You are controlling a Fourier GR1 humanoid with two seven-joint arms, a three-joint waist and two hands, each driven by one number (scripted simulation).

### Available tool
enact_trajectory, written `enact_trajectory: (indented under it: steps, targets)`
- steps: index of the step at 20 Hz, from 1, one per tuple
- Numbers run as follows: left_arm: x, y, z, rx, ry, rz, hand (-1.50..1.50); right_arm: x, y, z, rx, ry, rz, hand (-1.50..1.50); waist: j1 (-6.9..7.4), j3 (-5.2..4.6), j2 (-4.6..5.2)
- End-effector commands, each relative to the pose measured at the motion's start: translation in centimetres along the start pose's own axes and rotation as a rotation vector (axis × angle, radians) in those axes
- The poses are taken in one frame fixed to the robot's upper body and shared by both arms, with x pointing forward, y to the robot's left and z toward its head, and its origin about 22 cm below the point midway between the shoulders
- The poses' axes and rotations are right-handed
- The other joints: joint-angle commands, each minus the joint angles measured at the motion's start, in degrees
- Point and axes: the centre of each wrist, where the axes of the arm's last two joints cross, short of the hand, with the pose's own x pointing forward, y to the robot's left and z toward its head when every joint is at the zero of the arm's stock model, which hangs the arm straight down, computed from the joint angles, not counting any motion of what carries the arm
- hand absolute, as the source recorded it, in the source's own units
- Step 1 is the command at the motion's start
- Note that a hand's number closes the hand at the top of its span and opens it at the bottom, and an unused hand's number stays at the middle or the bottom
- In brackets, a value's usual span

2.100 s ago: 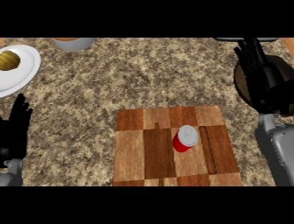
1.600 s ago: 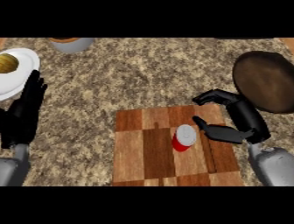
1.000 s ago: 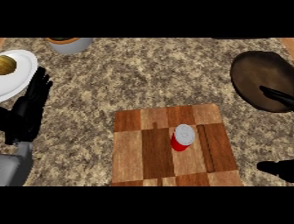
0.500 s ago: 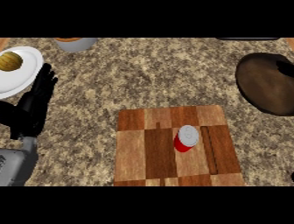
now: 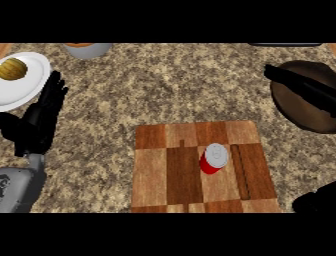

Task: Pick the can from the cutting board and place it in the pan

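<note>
The left hand [image 5: 34, 122] holds its fingers straight and spread, pointing up and away, released and grasping nothing; it shows left of the cutting board [image 5: 200, 170], resting over the speckled counter [image 5: 163, 85] with its fingertips just short of the white plate [image 5: 5, 87]. Its grey forearm [image 5: 8, 187] runs down from the wrist, well left of the board. The right hand's thumb shows just off the board's lower right corner — the hand's fingers are stretched out over the pan. The red can [image 5: 214, 159] stands upright on the cutting board, right of the board's middle, its silver top facing up, apart from both hands. The dark pan [image 5: 307, 97] lies up and to the right of the board, near it but not touching, with the right hand's black fingers [image 5: 304, 87] slanting across it. On the plate, up and left of the board, sits a round yellowish-brown food item [image 5: 11, 69]. A grey bowl [image 5: 88, 48] sits at the counter's far edge — beyond the board and to its left.
</note>
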Motion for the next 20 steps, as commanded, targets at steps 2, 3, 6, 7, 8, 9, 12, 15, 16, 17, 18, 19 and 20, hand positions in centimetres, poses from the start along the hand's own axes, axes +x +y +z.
enact_trajectory:
  steps: [2, 3, 6, 7, 8, 9, 12, 15, 16, 17, 18, 19, 20]
  targets:
    - [0.3, -0.6, 0.2, 0.002, -0.007, -0.002, 0.00, 2.3, 2.5, -2.3, 0.053, -0.049, -0.036, -1.50, 0.16, 0.03, -0.01]
    - [0.5, 0.7, -0.1, 0.010, -0.009, -0.008, 0.00, 1.8, 2.6, -0.7, 0.060, -0.033, -0.037, -1.50, -0.28, 0.05, -0.06]
    - [0.9, 0.8, -0.7, 0.002, -0.009, 0.009, 0.00, 3.2, 2.8, -2.3, 0.090, 0.039, 0.018, -1.50, -0.18, 0.01, -0.02]
    - [0.8, 0.2, -0.1, 0.004, 0.005, -0.002, 0.00, 2.3, 5.0, -1.1, 0.096, 0.071, 0.025, -1.50, -0.39, 0.05, -0.07]
    - [0.3, 1.3, -0.2, 0.013, 0.004, 0.007, 0.00, 2.7, 4.5, -2.6, 0.114, 0.098, 0.017, -1.50, -0.16, 0.02, -0.02]
    - [0.3, 0.8, 0.1, -0.003, 0.014, -0.004, 0.00, 2.2, 3.5, -2.5, 0.120, 0.111, 0.025, -1.50, -0.23, 0.03, -0.04]
    - [1.0, 0.6, -0.4, -0.018, 0.004, 0.000, 0.00, 2.6, 5.3, -2.2, 0.072, 0.133, 0.007, -1.50, -0.39, 0.05, -0.08]
    - [-0.4, 0.5, -0.8, -0.009, 0.006, 0.005, 0.00, 0.0, 5.9, -3.9, 0.072, 0.184, 0.059, -1.50, -0.36, 0.05, 0.06]
    - [1.6, 0.7, 1.4, 0.003, 0.005, -0.004, 0.00, 0.7, 5.6, -2.2, 0.076, 0.196, 0.054, -1.50, -0.19, 0.07, -0.15]
    - [-0.3, 0.2, 1.6, 0.016, 0.008, -0.004, 0.00, 0.0, 5.5, -2.1, 0.089, 0.212, 0.055, -1.50, -0.34, 0.06, -0.08]
    - [1.6, 1.6, 0.1, 0.003, -0.005, -0.010, 0.00, -0.3, 6.3, -3.9, 0.107, 0.219, 0.056, -1.50, -0.20, 0.06, -0.02]
    - [0.3, 0.3, -0.7, 0.002, -0.011, -0.022, 0.00, -1.0, 5.3, -5.6, 0.136, 0.223, 0.071, -1.50, -0.17, 0.05, 0.11]
    - [1.4, 0.2, -0.5, 0.011, -0.010, -0.001, 0.00, -0.9, 5.9, -3.5, 0.137, 0.219, 0.060, -1.50, -0.42, 0.06, -0.03]
